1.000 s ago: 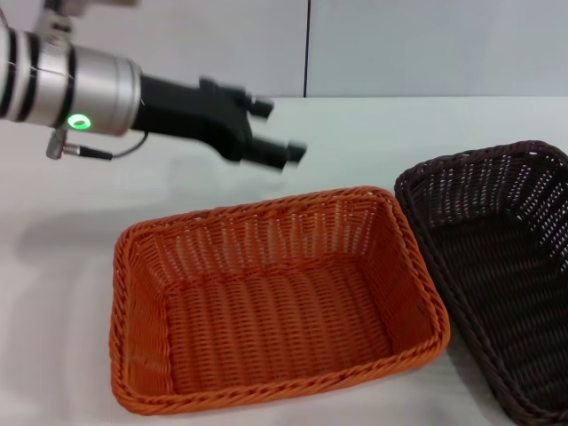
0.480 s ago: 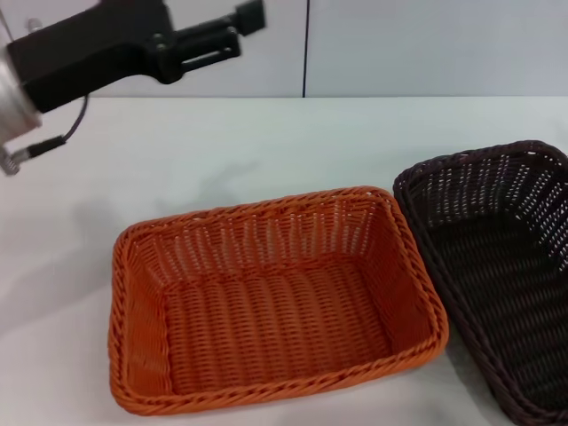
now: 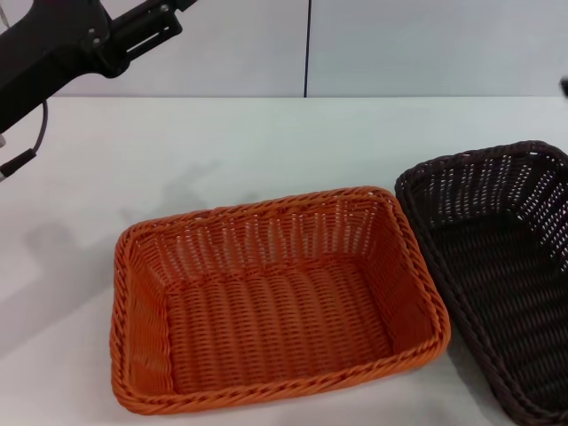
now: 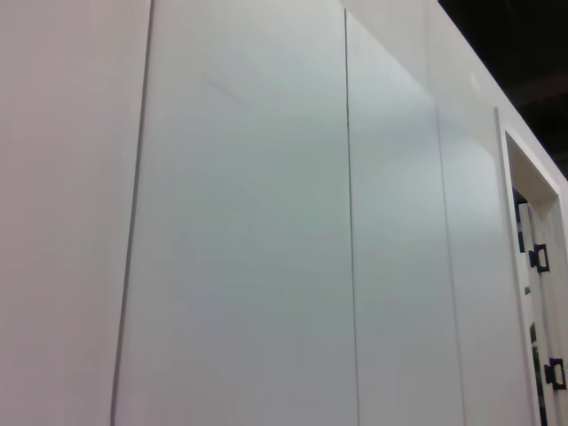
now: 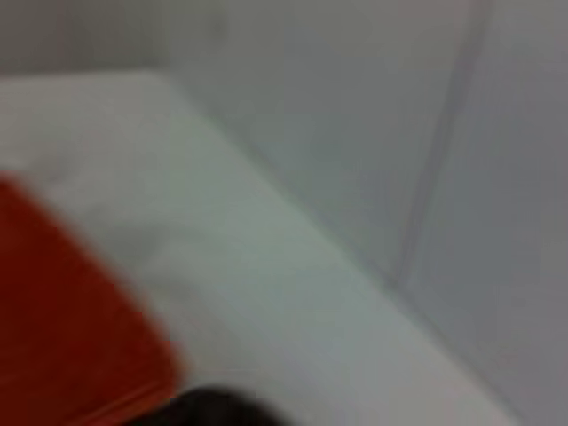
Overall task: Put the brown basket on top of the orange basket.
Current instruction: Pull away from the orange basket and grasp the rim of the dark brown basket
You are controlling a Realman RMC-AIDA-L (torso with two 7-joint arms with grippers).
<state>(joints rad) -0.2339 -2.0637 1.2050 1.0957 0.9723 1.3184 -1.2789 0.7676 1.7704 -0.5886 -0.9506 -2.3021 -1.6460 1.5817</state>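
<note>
The orange basket [image 3: 266, 302] sits on the white table at front centre, empty. The brown basket [image 3: 506, 266] stands right of it, touching its right side, tilted and cut off by the picture's edge. My left gripper [image 3: 164, 18] is raised high at the back left, far above the table, open and empty. Only a small dark sliver of my right gripper [image 3: 564, 85] shows at the right edge, above the brown basket's far end. The blurred right wrist view shows a corner of the orange basket [image 5: 62, 328] and a dark edge of the brown basket [image 5: 209, 410].
The white table [image 3: 293, 142] stretches behind and left of the baskets. A white panelled wall [image 3: 399, 44] stands behind it; the left wrist view shows this wall [image 4: 266, 222], an opening in it and a dark space above it.
My left arm has swung up and to the left, away from the orange basket's far rim. The baskets have not moved. A dark sliver has appeared at the right edge.
</note>
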